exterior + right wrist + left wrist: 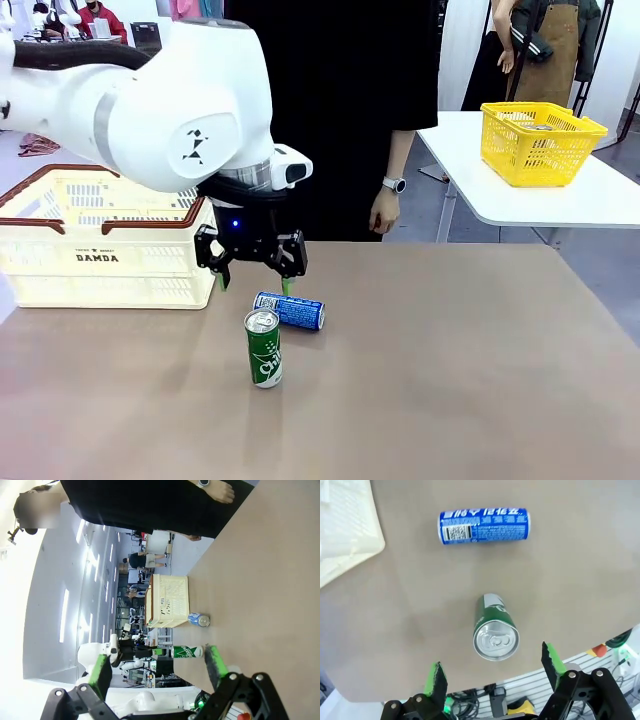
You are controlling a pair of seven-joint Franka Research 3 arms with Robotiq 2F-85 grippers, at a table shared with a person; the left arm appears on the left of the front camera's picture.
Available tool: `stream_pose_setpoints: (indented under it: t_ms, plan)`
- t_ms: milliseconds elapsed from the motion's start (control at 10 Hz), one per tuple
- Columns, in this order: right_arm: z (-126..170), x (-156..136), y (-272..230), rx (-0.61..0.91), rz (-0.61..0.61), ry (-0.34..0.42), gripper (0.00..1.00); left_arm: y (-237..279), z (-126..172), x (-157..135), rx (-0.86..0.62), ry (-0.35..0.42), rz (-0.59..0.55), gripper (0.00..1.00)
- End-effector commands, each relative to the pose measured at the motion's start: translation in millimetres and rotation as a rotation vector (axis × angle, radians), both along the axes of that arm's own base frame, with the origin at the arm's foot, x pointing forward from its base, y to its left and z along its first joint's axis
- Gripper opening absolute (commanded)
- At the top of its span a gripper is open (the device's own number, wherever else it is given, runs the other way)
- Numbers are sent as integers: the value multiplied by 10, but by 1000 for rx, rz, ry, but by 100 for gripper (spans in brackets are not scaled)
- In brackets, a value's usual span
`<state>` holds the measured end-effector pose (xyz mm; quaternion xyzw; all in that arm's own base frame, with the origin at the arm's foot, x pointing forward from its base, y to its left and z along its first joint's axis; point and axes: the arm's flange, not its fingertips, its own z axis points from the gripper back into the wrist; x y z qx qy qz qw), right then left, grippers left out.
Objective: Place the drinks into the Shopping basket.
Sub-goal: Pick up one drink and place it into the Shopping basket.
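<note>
Two placements were left to do, by our judgement, and none was done. The brown table carried everything. The Shopping basket stood at its far left corner from the robot's side, and we saw no can in the part of its interior that was visible. The left gripper hung fingers-down just beside the basket's near right corner, above the cans, with its jaws spread wide and nothing between them. In the left wrist view it looked straight down at both drinks. The right gripper was also spread wide and empty, looking along the table from well away. The blue can lay on its side near the basket. Its long axis ran roughly left to right across the table, slightly skewed, with one silver end turned toward the robot's right. The green can stood upright just on the robot's side of the blue one, near it but apart. Its long axis was vertical and its tab end faced up. We judged it the likelier first pick.
</note>
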<state>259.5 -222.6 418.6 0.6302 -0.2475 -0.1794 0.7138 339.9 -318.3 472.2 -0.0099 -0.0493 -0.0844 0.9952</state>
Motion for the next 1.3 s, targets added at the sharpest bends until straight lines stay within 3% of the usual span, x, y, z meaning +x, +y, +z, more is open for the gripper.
stream_pose_setpoints:
  t_ms: [0, 300, 800, 1200]
  plan:
    - [23, -6, -4, 3, 1, -6, 100, -1, -234, 30, 20, 60, 74, 100]
    - [23, -6, -4, 3, 1, -6, 100, 1, -557, 59, -48, 122, 108, 100]
    - [23, -6, -4, 3, 1, -6, 100, -38, -882, 126, -39, 187, 99, 100]
    - [23, -6, -4, 3, 1, -6, 100, -32, -1007, 179, -22, 186, 105, 100]
